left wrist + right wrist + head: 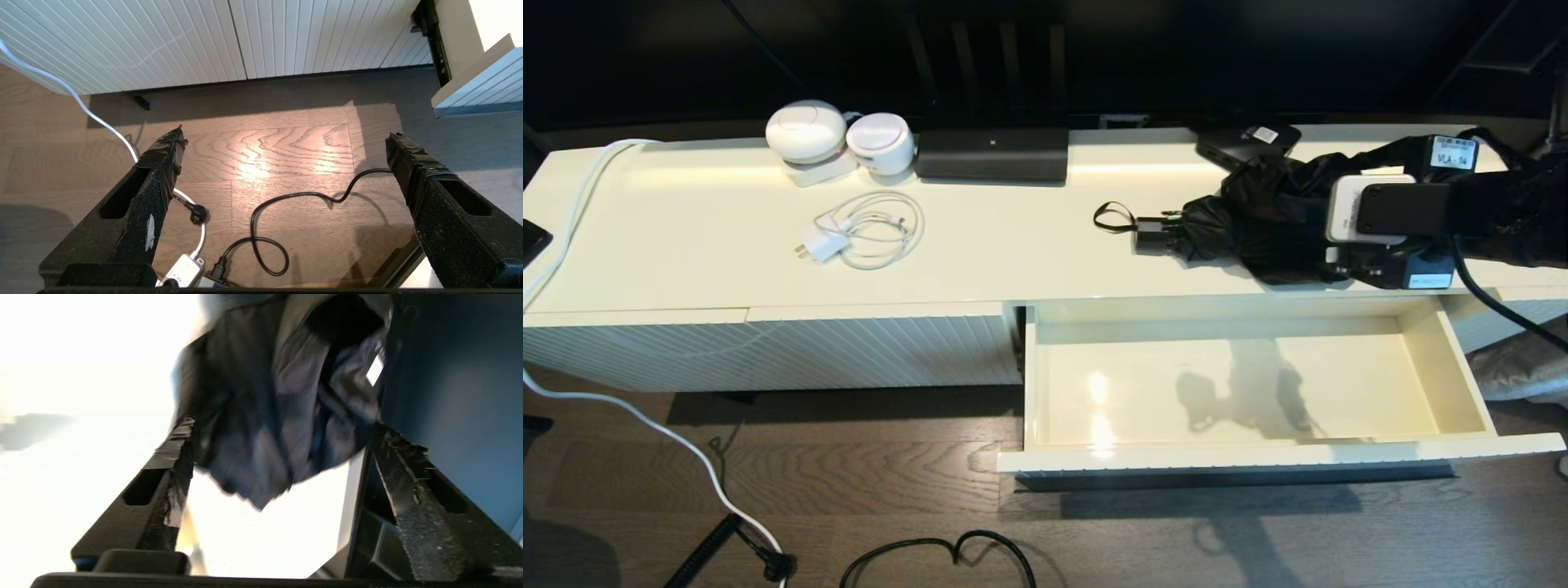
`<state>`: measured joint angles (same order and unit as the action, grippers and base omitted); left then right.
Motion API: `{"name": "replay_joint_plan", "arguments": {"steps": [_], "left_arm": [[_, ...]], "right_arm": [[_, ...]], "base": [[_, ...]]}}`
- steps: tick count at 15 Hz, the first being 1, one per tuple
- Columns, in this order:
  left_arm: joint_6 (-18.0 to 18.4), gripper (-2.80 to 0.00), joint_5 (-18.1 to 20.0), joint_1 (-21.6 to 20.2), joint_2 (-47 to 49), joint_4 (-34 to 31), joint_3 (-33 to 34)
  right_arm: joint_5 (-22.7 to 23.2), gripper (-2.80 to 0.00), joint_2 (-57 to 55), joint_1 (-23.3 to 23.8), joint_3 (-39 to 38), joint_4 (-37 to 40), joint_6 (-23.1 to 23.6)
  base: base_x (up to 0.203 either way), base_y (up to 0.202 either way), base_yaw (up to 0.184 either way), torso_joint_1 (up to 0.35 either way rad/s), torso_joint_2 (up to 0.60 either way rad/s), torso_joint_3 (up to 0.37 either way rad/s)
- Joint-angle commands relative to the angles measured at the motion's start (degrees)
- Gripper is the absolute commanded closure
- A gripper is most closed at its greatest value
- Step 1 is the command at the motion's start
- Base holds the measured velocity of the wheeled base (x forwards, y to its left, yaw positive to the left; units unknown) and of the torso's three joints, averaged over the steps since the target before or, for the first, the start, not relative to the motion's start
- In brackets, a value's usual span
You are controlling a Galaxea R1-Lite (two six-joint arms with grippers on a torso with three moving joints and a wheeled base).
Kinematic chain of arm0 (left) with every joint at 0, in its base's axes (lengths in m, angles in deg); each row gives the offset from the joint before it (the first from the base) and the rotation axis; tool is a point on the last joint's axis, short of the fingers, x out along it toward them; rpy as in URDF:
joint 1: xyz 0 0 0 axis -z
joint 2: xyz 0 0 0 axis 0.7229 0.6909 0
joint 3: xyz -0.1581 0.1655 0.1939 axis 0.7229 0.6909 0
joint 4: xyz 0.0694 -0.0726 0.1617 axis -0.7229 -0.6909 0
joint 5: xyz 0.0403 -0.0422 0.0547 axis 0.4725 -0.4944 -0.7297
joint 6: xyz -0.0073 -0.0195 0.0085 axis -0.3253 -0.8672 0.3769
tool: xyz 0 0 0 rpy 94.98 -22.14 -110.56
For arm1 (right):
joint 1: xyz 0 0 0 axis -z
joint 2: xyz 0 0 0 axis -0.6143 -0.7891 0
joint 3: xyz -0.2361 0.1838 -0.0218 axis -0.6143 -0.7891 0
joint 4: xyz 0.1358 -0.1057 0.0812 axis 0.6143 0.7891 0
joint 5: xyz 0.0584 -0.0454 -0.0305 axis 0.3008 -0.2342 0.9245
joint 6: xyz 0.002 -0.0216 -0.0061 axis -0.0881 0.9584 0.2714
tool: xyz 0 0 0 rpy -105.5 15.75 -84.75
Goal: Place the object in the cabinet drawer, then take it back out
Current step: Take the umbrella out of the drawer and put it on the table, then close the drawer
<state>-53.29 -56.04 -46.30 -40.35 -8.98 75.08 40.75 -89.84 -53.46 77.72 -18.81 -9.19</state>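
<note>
The black folding umbrella (pixel 1258 212) lies on the cream cabinet top, its short handle (pixel 1152 233) and thin wrist loop (pixel 1112 216) pointing left. My right gripper (pixel 284 428) is at the umbrella's right end, open, its fingers wide apart on either side of the bunched fabric (pixel 265 396). The cabinet drawer (pixel 1258 454) stands pulled out below, its glossy interior empty. My left gripper (pixel 284 136) hangs open over the wood floor, beside the drawer's ribbed front corner (pixel 482 85), holding nothing; it does not show in the head view.
On the cabinet top are a long black device (pixel 992 155), a flat black box with a white label (pixel 1245 140), two white round gadgets (pixel 805 131) and a white charger with coiled cable (pixel 866 229). Black cable (pixel 286 204) and white cable (pixel 645 425) lie on the floor.
</note>
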Motion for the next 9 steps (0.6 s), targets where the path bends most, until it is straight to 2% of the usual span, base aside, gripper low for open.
{"name": "replay_joint_plan", "arguments": {"steps": [1, 4, 9], "left_arm": [[0.03, -2.8, 0.01, 0.0, 0.07, -0.07, 0.0], [0.03, -2.8, 0.01, 0.0, 0.07, 0.02, 0.0], [0.03, -2.8, 0.01, 0.0, 0.07, -0.07, 0.0]], "right_arm": [[-0.01, -2.8, 5.66, -0.29, -1.51, 2.35, 0.33], [0.08, -2.8, 13.48, -0.27, -9.39, 6.28, -2.06], [0.32, -2.8, 21.0, -0.43, -26.51, 7.0, -8.87]], "base": [[0.0, 0.0, 0.0, 0.0, 0.0, 0.0], [0.0, 0.0, 0.0, 0.0, 0.0, 0.0], [0.0, 0.0, 0.0, 0.0, 0.0, 0.0]]}}
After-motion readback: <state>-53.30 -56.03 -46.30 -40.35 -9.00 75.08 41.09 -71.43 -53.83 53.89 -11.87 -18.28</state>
